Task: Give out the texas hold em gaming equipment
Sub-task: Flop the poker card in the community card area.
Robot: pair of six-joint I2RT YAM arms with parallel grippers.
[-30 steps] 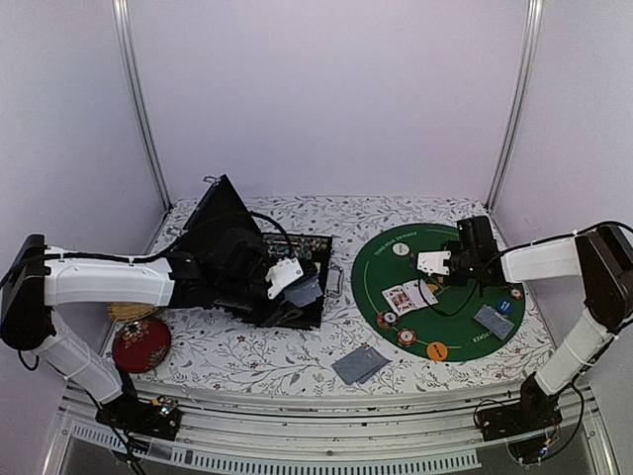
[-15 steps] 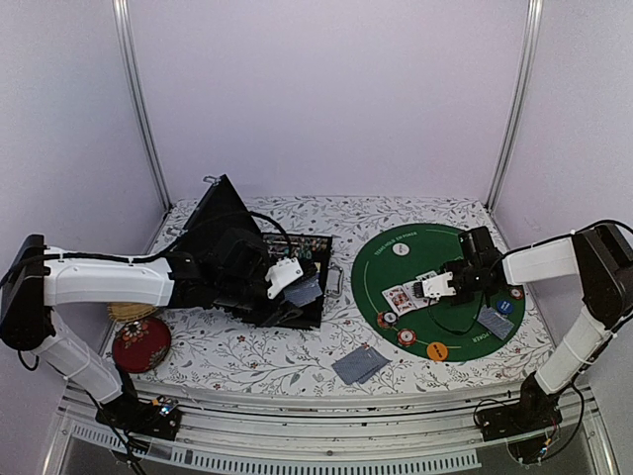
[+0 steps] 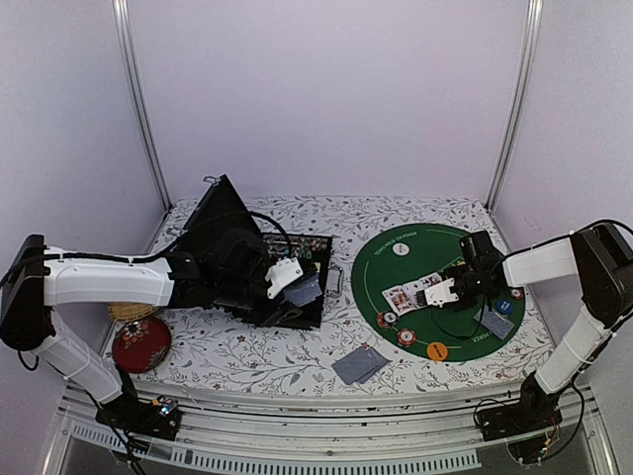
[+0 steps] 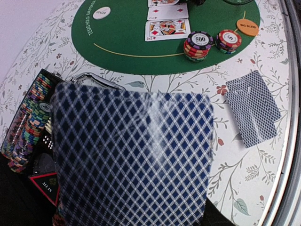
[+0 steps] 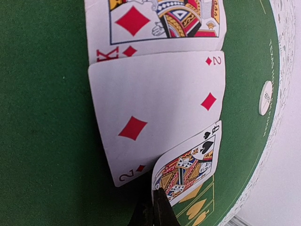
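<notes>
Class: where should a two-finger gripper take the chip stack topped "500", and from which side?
Probably from above, gripping its striped sides low down: the 500 stack stands upright on the green mat, a shorter stack close beside it.

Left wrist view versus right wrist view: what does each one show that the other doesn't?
Only left wrist: a blue-backed card filling the foreground, the chip case, two chip stacks, the orange disc, face-down cards off the mat. Only right wrist: a close view of the queen of spades pinched by the right gripper. Both: green mat, king of diamonds, white disc.
</notes>
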